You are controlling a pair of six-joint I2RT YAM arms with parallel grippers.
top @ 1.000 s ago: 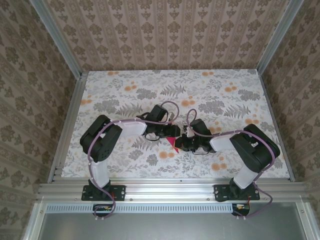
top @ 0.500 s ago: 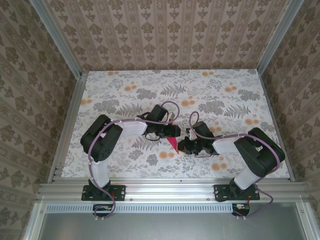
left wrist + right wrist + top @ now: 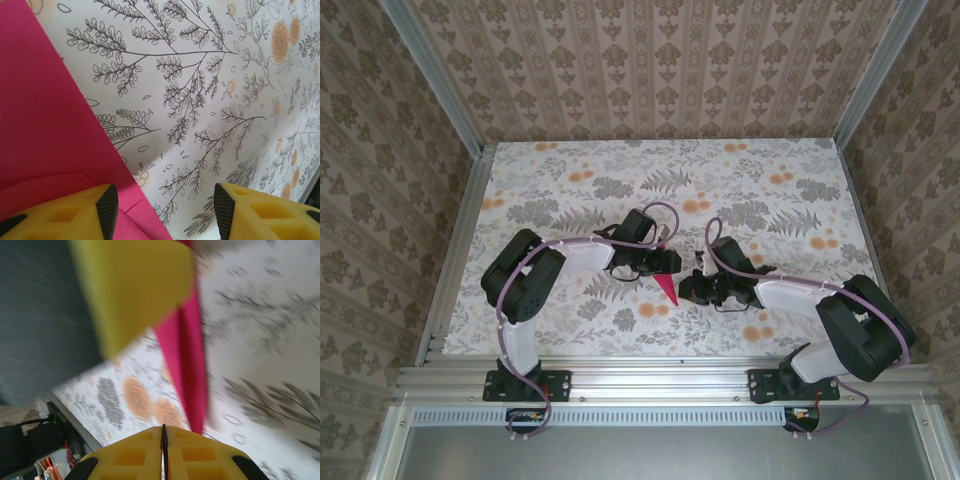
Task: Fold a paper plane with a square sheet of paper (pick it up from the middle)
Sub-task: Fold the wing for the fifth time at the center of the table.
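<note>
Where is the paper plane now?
Top view: the paper plane lies on the table between the left end effector and right end effector, tip toward its near edge.

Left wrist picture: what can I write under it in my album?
Open left gripper straddling the edge of the pink paper on a flowery table.

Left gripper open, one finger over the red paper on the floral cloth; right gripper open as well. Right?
Not quite. The right gripper is shut: the right wrist view shows its two yellow fingers pressed together with nothing between them. The rest stands: the left gripper is open, one finger over the red paper on the floral cloth.
</note>
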